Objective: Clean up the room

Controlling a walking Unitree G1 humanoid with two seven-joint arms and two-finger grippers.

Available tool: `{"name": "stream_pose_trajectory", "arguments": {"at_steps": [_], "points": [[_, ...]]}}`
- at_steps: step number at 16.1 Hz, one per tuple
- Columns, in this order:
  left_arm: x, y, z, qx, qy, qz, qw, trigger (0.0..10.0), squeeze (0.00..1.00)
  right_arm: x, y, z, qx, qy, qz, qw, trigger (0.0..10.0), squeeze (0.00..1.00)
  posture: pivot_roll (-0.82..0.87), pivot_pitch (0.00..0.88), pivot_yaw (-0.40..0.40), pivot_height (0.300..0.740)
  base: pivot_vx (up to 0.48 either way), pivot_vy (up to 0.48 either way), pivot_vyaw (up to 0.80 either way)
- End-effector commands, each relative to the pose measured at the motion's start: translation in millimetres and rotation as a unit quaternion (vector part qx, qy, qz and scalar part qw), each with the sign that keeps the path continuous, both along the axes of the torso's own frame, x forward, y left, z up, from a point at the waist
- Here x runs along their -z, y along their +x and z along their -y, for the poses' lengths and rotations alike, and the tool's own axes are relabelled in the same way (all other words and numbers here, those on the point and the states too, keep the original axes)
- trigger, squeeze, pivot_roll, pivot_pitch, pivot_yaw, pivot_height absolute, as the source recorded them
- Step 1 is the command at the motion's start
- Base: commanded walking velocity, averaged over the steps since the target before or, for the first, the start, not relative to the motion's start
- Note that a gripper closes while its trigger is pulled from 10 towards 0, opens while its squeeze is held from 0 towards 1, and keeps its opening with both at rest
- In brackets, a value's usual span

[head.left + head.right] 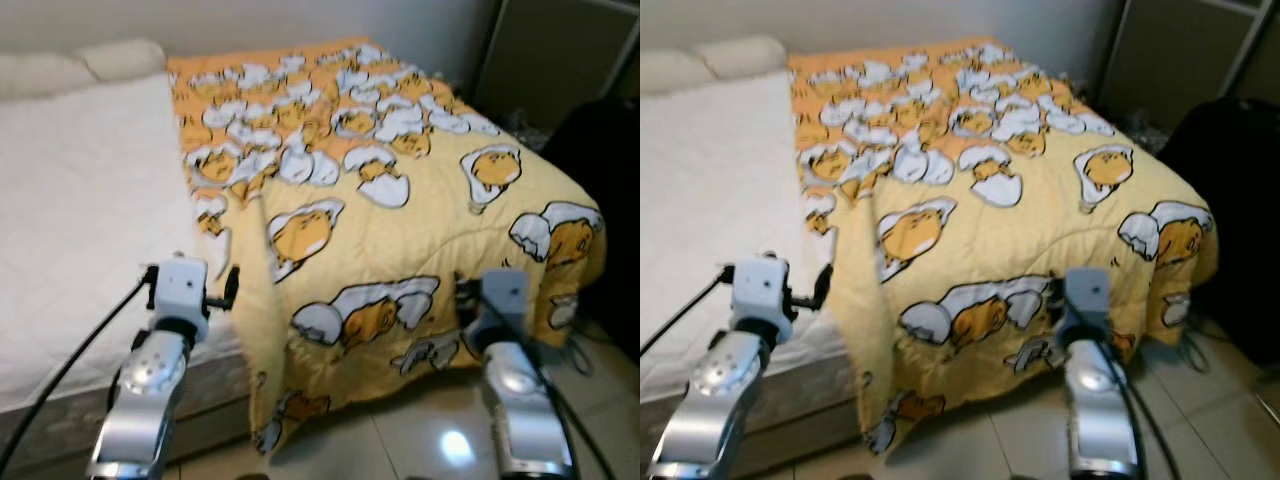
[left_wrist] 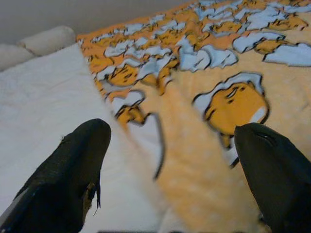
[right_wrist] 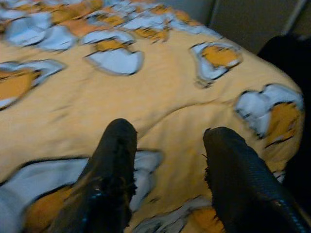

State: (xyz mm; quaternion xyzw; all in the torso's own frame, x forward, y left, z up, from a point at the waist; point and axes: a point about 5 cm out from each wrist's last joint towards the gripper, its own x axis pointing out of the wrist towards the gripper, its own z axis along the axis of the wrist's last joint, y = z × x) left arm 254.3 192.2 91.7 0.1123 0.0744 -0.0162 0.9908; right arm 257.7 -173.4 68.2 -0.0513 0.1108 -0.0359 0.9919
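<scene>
Yellow egg-print blanket (image 1: 400, 200) spread over the right half of the bed (image 1: 80, 200), reaching from the head end to the foot edge and hanging over the foot edge and right corner toward the tiled floor (image 1: 420, 440); left half of the white mattress bare, with pillows (image 1: 80, 65) at the head end. Both silver arms raised forward at the foot edge, wrists level. Left tool (image 2: 170, 170) fingers spread wide, hovering over the blanket's left border where it meets the bare mattress, gripping nothing. Right tool (image 3: 167, 165) likewise spread apart, poised just above the blanket near the foot edge, toward the right corner, empty. Dark bag (image 1: 600, 150) beside the bed's right side.
</scene>
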Motion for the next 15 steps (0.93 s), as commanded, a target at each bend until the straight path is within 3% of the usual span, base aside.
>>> {"name": "stream_pose_trajectory", "arguments": {"at_steps": [1,5,7,11,15], "points": [[-1.7,0.3,-1.2,-0.004,0.006,0.003,1.0,10.0,0.0,-8.3,3.0,-6.0,-0.021,0.004,0.012,1.0,10.0,1.0,-0.02,0.0,0.033,0.74,0.0,0.398,0.0],[-1.3,-0.2,-0.2,-0.004,0.008,0.003,1.0,10.0,0.0,-10.7,7.3,-5.0,-0.012,0.003,0.011,1.0,10.0,1.0,-0.01,0.0,0.023,0.74,0.0,0.369,0.0],[-4.7,-0.3,2.0,-0.003,-0.008,0.011,1.0,10.0,0.0,-13.7,10.3,-4.3,-0.019,0.023,0.009,1.0,10.0,1.0,-0.01,0.0,0.021,0.74,0.0,0.0,0.0],[-3.9,2.2,1.3,-0.007,-0.013,0.007,1.0,10.0,0.0,-15.2,11.3,-9.9,-0.059,0.008,0.002,0.998,10.0,1.0,0.0,0.0,0.02,0.74,0.0,0.0,0.0],[-8.2,3.9,-1.3,-0.006,-0.011,0.011,1.0,10.0,0.0,-17.8,14.7,-20.3,-0.102,0.009,0.004,0.995,10.0,1.0,0.01,0.0,0.012,0.74,0.202,0.0,0.8]]}}
